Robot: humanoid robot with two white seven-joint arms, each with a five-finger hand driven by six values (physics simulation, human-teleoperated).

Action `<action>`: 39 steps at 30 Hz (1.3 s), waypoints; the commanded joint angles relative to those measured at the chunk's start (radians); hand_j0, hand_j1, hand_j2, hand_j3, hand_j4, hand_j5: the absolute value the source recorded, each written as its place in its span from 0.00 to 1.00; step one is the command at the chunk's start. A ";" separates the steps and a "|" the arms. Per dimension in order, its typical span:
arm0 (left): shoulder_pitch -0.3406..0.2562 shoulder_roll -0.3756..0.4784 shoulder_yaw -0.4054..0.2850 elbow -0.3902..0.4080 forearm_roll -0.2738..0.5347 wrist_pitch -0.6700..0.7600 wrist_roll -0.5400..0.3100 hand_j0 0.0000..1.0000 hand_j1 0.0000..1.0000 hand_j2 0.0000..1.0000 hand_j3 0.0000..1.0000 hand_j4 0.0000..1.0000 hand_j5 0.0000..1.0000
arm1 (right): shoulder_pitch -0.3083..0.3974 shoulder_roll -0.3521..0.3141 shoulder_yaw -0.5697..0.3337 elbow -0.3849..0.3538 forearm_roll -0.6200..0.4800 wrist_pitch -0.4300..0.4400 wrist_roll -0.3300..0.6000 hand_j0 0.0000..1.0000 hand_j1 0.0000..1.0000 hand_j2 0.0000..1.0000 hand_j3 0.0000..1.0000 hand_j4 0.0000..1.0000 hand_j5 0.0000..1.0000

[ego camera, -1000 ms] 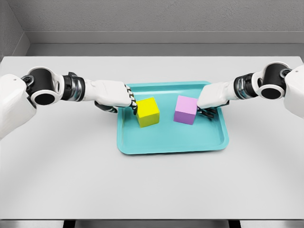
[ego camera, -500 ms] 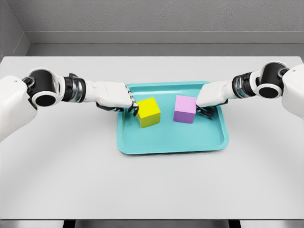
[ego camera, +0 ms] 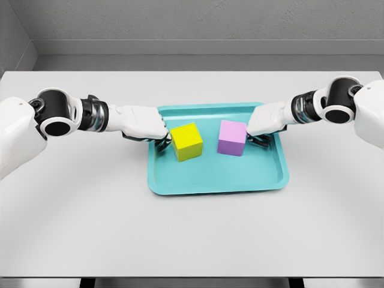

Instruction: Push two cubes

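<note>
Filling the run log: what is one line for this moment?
left hand: at yellow cube | right hand: at purple cube | cubes: apart, on tray

Both upper arms beyond frame edges

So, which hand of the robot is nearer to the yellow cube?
Left. The left hand is right at the yellow cube, on its left side. The right hand is across the teal tray, beside the purple cube.
</note>
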 commanded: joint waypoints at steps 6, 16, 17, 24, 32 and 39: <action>0.002 -0.003 -0.004 0.008 0.002 0.002 0.000 0.36 0.36 0.36 0.36 0.36 0.36 | -0.008 -0.006 -0.003 0.038 -0.001 0.000 0.000 0.15 0.15 0.15 0.15 0.15 0.15; 0.000 -0.014 -0.003 0.028 0.002 0.002 0.000 0.36 0.36 0.36 0.36 0.36 0.36 | -0.006 0.025 0.005 0.065 0.013 0.000 0.000 0.15 0.15 0.15 0.15 0.15 0.15; 0.000 -0.014 -0.004 0.029 0.002 0.002 0.000 0.36 0.36 0.36 0.36 0.36 0.36 | -0.006 0.028 0.006 0.065 0.013 0.000 0.000 0.15 0.15 0.15 0.15 0.15 0.15; 0.000 -0.048 -0.003 0.057 0.000 0.002 0.000 0.36 0.36 0.36 0.36 0.36 0.36 | -0.008 0.033 0.017 0.064 0.014 0.000 0.000 0.15 0.15 0.15 0.15 0.15 0.15; 0.000 -0.051 0.001 0.066 0.000 0.002 0.000 0.36 0.36 0.36 0.36 0.36 0.36 | -0.008 0.034 0.019 0.065 0.014 0.000 0.000 0.15 0.15 0.15 0.15 0.15 0.15; -0.002 -0.064 0.001 0.090 -0.001 0.002 0.000 0.36 0.36 0.36 0.36 0.36 0.36 | -0.009 0.054 0.022 0.079 0.014 0.000 0.000 0.15 0.15 0.15 0.15 0.15 0.15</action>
